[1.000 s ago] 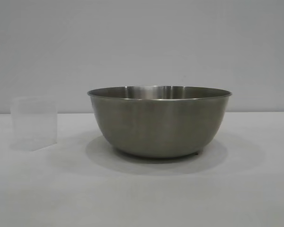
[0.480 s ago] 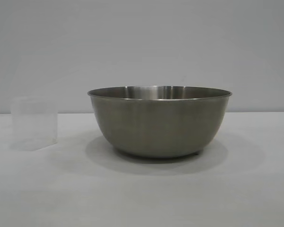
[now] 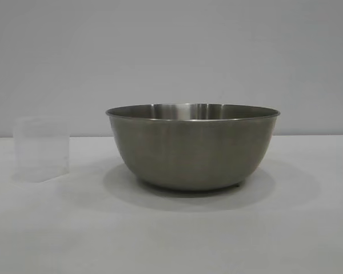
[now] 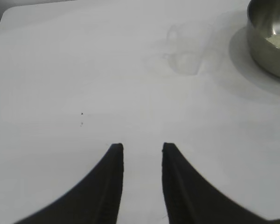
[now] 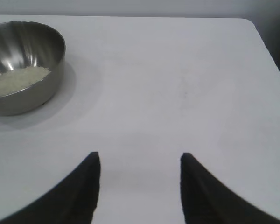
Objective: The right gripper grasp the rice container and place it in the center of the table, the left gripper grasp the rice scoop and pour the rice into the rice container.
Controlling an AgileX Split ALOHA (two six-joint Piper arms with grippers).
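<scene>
1. The rice container (image 3: 192, 147) stands upright on the table (image 3: 171, 234), near the middle of the exterior view.
2. The rice (image 5: 17, 79) lies in a low heap on the container's floor, seen from both wrist cameras.
3. The rice scoop (image 3: 41, 149) stands upright on the cloth, apart from the container, on the left arm's side.
4. The left gripper (image 4: 142, 151) hangs above bare cloth, well short of the scoop, its 2 fingers a narrow gap apart and holding nothing.
5. The right gripper (image 5: 140, 161) hangs over bare cloth, away from the container, fingers spread wide and holding nothing.
</scene>
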